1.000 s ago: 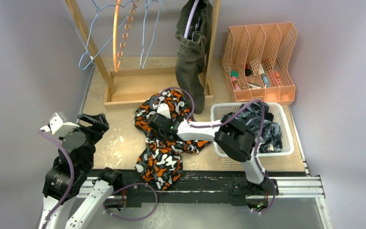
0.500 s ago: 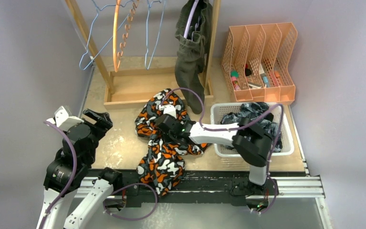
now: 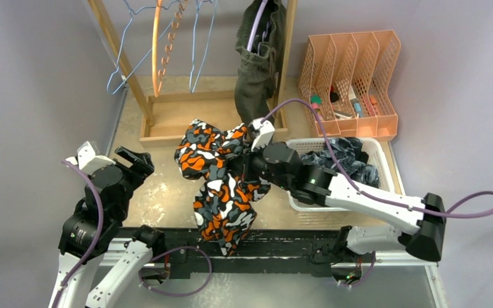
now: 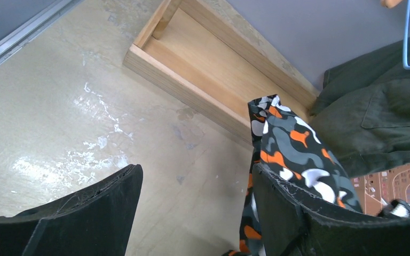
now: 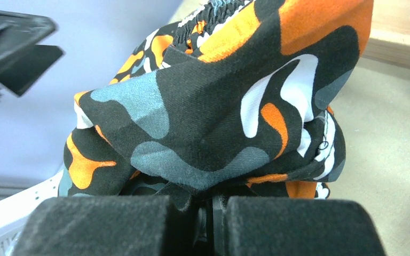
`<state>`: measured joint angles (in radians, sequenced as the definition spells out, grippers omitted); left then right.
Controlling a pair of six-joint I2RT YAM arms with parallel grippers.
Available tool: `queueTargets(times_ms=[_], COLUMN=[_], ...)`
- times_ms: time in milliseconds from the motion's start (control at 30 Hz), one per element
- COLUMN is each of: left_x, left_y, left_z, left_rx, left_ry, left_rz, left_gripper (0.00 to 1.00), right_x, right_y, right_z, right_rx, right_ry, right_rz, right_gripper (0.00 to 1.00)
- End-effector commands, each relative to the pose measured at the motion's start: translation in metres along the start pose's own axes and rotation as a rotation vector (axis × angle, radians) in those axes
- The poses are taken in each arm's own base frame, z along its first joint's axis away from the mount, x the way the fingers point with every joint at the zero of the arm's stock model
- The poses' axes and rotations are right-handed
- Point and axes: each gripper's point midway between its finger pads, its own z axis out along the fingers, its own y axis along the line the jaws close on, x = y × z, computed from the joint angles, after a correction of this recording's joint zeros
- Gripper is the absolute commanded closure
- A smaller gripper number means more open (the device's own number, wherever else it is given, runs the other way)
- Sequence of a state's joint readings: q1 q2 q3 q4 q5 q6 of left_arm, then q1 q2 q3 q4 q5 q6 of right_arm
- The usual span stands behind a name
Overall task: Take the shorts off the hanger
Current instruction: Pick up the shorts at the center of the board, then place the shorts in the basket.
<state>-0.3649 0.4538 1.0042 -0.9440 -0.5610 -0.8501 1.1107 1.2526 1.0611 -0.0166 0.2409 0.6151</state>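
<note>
Pale, scuffed table fills the middle of the top view, and at its far side stands the wooden rack, which I use as landmark. Just in front of the rack's base, the right gripper has the orange-black-white camo shorts. Its two fingers are pressed fully together on a pinch of cloth, and the rest of the shorts hangs from that pinch in a loose bunch down toward the near edge of the table.

On the rack's right end, the olive-green shorts hang down beside the post, while the wire hangers to their left carry nothing. To the right of the rack's base is a white basket with dark printed shorts already in it. The left gripper waits to the left of the rack's base, with its fingers wide apart and nothing between them.

I judge these shorts to be light, soft and without any stiffness. They will fold, swing and drag behind the grip, and a thin pinch can slip out. The thicker, gathered waistband, seen at the top of the right wrist view, seems the safer place to hold. For the olive pair, a hold near the waist would probably let it slide from its hanger.
</note>
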Motion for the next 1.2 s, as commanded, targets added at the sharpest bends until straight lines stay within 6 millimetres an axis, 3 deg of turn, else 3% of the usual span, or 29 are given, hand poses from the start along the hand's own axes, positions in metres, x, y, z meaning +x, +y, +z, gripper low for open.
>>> queueTargets(times_ms=[0, 233, 500, 700, 1167], left_x=[-0.009, -0.003, 0.013, 0.021, 0.022], left_y=[-0.012, -0.021, -0.027, -0.031, -0.03], left_z=[-0.002, 0.001, 0.008, 0.014, 0.016], left_rx=[0.046, 0.082, 0.105, 0.116, 0.106], left_ry=[-0.017, 0.008, 0.072, 0.094, 0.1], left_rz=[-0.014, -0.006, 0.027, 0.03, 0.045], left_gripper=[0.26, 0.26, 0.18, 0.17, 0.17], right_x=[-0.037, -0.066, -0.08, -0.105, -0.128], right_y=[0.026, 0.016, -0.054, -0.09, -0.117], right_z=[-0.031, -0.075, -0.134, -0.185, -0.22], right_rx=[-0.126, -0.074, 0.26, 0.421, 0.644], right_ry=[-0.107, -0.168, -0.223, -0.341, -0.395], right_rz=[0.001, 0.013, 0.061, 0.096, 0.062], right_gripper=[1.0, 1.0, 1.0, 1.0, 1.0])
